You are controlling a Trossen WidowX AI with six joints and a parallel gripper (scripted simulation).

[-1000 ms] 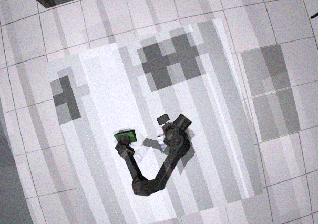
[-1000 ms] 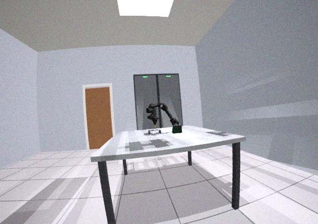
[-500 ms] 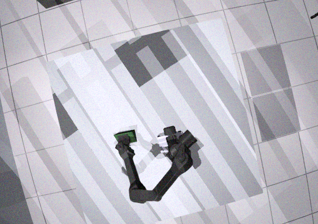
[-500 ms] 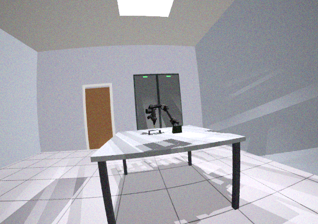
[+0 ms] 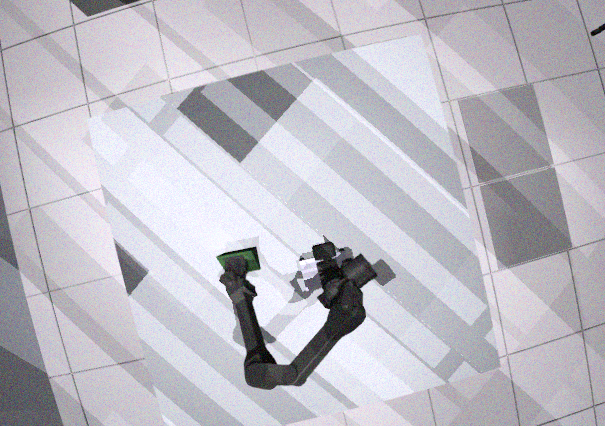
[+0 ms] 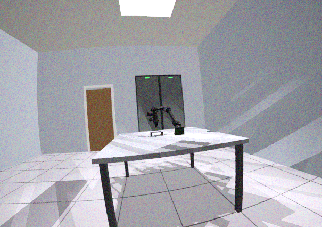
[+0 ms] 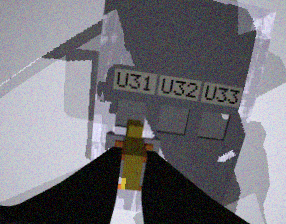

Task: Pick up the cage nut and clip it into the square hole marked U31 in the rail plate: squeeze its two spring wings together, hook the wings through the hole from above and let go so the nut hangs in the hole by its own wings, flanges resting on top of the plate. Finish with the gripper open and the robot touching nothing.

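Cage nut [image 7: 134,150] sits pinched in my gripper [image 5: 324,249] [image 6: 156,127] [image 7: 131,159]; from it, the U31 label [image 7: 134,81] lies at twelve o'clock, U33 [image 7: 222,94] toward two.

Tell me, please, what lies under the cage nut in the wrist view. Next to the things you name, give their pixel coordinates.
Beneath the cage nut [image 7: 133,172], part of the rail plate [image 7: 181,150] shows near the U31 hole [image 7: 128,111]; whatever the nut covers stays hidden.

In the wrist view's middle, the rail plate [image 5: 308,267] [image 6: 156,132] [image 7: 194,55] has labels U31, U32 and U33 running left to right, each above a square hole. From above, the plate stands on the counter [image 5: 187,200] [image 6: 166,153], right of the arm's base.
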